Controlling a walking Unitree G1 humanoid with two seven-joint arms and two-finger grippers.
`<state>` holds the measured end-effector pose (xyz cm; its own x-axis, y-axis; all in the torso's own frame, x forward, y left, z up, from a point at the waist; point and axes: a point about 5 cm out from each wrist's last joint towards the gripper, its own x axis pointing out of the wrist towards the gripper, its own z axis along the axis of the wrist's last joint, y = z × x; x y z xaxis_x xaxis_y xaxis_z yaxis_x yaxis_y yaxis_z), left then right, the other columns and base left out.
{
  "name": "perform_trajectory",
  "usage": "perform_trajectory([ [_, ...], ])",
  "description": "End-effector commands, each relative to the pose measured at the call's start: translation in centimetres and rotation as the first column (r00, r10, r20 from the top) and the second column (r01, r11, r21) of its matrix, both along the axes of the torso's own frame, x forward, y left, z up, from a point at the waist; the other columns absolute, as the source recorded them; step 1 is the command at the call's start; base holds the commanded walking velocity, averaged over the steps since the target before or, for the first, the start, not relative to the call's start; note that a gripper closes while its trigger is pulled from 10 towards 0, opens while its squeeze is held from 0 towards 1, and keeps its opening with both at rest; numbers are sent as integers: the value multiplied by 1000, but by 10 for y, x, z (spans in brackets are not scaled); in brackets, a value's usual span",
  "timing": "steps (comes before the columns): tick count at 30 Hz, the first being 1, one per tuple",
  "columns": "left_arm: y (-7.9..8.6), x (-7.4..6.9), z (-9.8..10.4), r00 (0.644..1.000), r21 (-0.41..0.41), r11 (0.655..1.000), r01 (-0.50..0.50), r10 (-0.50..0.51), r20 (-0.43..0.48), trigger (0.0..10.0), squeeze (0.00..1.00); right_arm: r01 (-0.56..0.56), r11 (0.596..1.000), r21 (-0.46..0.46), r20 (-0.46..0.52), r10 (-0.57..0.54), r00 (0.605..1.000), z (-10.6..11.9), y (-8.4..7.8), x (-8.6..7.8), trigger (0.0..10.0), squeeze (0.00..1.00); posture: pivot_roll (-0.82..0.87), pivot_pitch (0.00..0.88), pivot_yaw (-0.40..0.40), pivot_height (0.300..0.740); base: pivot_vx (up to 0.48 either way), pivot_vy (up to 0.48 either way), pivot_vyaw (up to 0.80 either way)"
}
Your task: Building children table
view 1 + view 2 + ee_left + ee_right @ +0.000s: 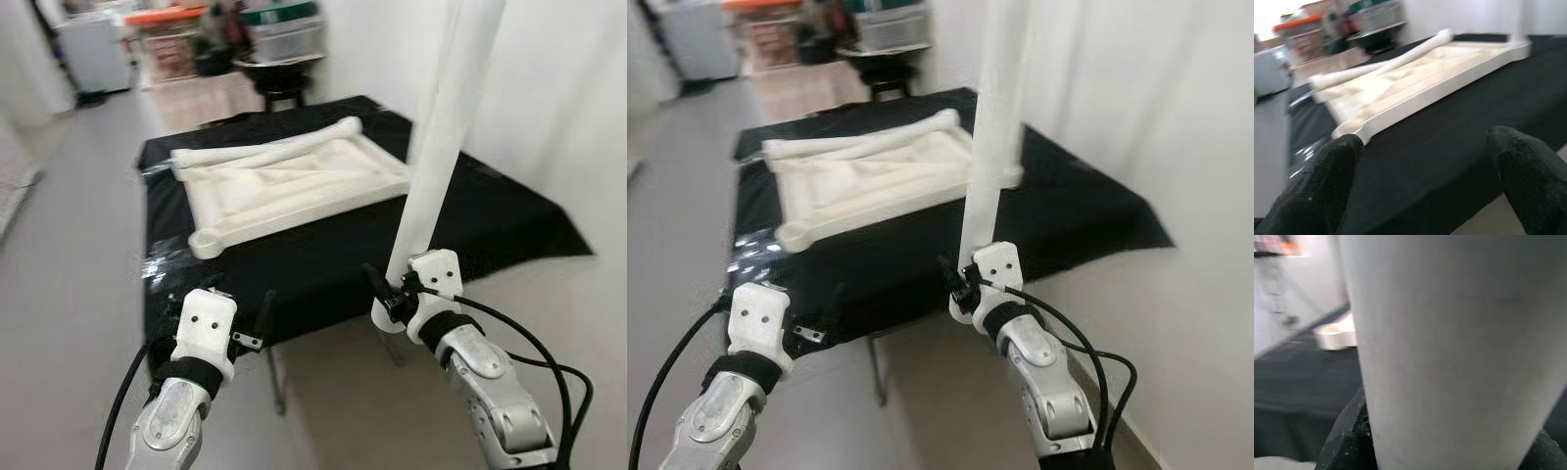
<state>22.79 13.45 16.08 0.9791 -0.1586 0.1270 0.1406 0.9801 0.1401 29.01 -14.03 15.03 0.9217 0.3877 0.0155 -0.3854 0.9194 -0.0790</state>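
left gripper [253, 328] at 7 o'clock, fingers spread, empty | tabletop [294, 191] upside down on black cloth [490, 215] at 12, loose leg [265, 149] across it | right gripper [384, 292] at 5 clamps upright leg [436, 147] | step: carrying leg; next: seat its end into a corner socket

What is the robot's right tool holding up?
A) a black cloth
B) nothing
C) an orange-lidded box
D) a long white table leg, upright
D: the right tool is shut on the white table leg, which rises upright beside the black-covered table.
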Motion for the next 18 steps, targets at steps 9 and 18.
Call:
perform_trajectory([
  [9, 1, 3, -6, 998, -17, 999, 48, -49, -38, 10000, 0, -68, 997, 19, 18, 68, 998, 4, 7, 2, 10000, 0, -87, 0, 53, 740, 57, 0, 619],
  [18, 2, 5, -5, 998, -20, 998, 61, -62, -34, 10000, 0, -84, 996, 14, 7, 84, 996, 4, 7, 4, 10000, 0, -78, 0, 52, 740, 336, 0, 533],
])
